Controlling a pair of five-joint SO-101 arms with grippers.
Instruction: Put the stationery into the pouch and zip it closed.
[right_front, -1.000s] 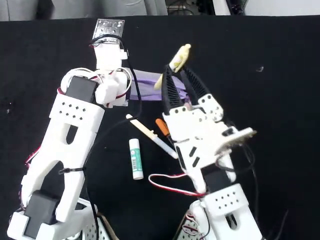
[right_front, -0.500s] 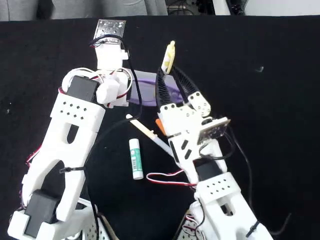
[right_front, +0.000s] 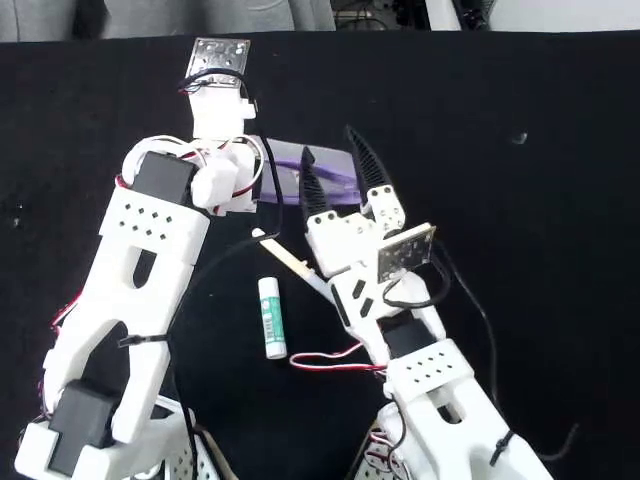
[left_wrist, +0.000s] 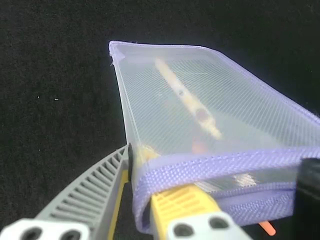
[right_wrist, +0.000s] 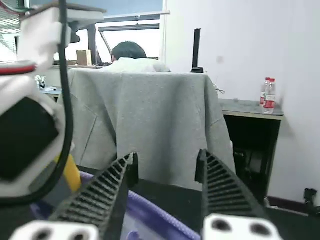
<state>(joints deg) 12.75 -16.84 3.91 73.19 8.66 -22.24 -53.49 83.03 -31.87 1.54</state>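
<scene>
Lying at lower centre, a white glue stick (right_front: 271, 318) and a white pen (right_front: 284, 256) rest on the black table (right_front: 520, 250). Above them the right gripper (right_front: 328, 142), its arm rising from the bottom edge, hangs partly open and empty over the translucent purple-trimmed pouch (right_front: 283, 160), whose rim the left gripper (left_wrist: 142, 172) pinches tight; a yellow pen (left_wrist: 187, 100) lies inside.

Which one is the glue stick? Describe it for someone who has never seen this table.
On the black table, look in the gap between the left arm and the right arm. The glue stick lies there, beside the long thin pen. It is the short, stubby white tube with a green label, whereas the pen is slim and cream.
</scene>
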